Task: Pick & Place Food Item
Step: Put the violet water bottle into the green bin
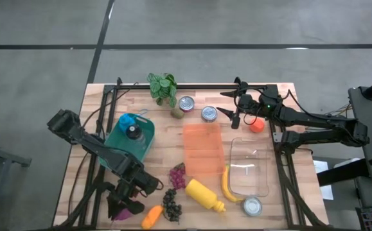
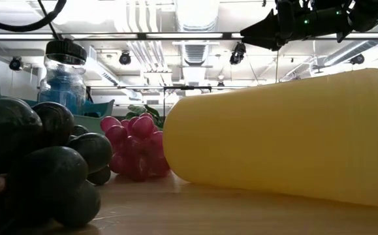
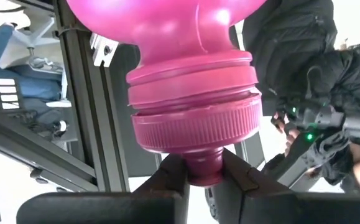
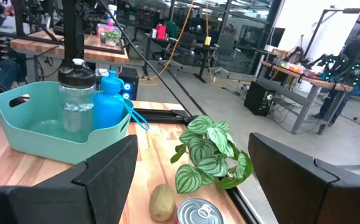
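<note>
Magenta bottle (image 3: 192, 93), teal bin (image 1: 124, 146), yellow squeeze bottle (image 1: 203, 194), orange mat (image 1: 202, 149).

counter (image 1: 282, 212) | back edge: plant (image 1: 164, 88), two cans (image 1: 186, 104) beside it | left: tub (image 1: 148, 136) with two bottles (image 1: 130, 126) in it | centre: mat (image 1: 202, 148), clear tray (image 1: 248, 167) to its right | front: grapes (image 1: 178, 176), squeeze bottle (image 1: 205, 194), banana (image 1: 227, 185), carrot (image 1: 151, 217), third can (image 1: 252, 206)

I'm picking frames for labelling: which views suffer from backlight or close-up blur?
Low view: bright ceiling lights wash out the background, the yellow squeeze bottle and dark grapes loom close and soft. Left wrist view: the magenta bottle, pinched at its nozzle by the left gripper, fills the frame against a bright background. High view and right wrist view: evenly lit.
</note>
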Robot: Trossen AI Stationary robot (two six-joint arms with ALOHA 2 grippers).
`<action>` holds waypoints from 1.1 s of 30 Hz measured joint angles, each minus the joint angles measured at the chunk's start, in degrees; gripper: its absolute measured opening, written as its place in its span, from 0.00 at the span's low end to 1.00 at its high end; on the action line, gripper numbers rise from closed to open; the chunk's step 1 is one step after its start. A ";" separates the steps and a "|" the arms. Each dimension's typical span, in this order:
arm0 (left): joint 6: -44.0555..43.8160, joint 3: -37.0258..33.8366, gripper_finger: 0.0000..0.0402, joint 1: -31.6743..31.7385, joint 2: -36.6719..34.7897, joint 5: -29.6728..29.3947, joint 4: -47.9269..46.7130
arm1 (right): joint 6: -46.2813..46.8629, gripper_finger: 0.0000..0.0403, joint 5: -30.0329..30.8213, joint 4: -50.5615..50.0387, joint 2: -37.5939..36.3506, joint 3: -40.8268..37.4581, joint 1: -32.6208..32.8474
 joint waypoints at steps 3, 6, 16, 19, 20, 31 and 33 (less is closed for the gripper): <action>0.05 -0.96 0.11 0.00 -0.01 1.45 1.13 | 0.00 0.76 0.00 -0.02 -0.02 0.00 0.01; 0.03 -1.58 0.11 0.00 -0.01 2.31 1.84 | 0.00 0.76 0.00 -0.01 -0.02 0.00 0.01; 0.01 -1.94 0.11 0.15 -0.01 3.35 2.28 | 0.00 0.76 0.00 0.00 -0.02 0.02 0.00; -0.24 -1.94 0.12 0.17 -0.01 3.34 2.45 | 0.00 0.76 0.00 -0.01 -0.01 0.01 0.00; -0.25 -1.94 0.13 0.17 -0.01 3.33 2.56 | 0.00 0.76 0.00 0.00 -0.01 0.00 0.01; -0.36 -1.94 0.29 0.16 -0.01 3.47 3.07 | 0.00 0.76 0.00 0.00 -0.02 0.01 0.01; -0.41 -1.94 0.31 0.16 -0.01 3.55 3.08 | 0.00 0.76 0.00 0.00 -0.02 0.02 0.02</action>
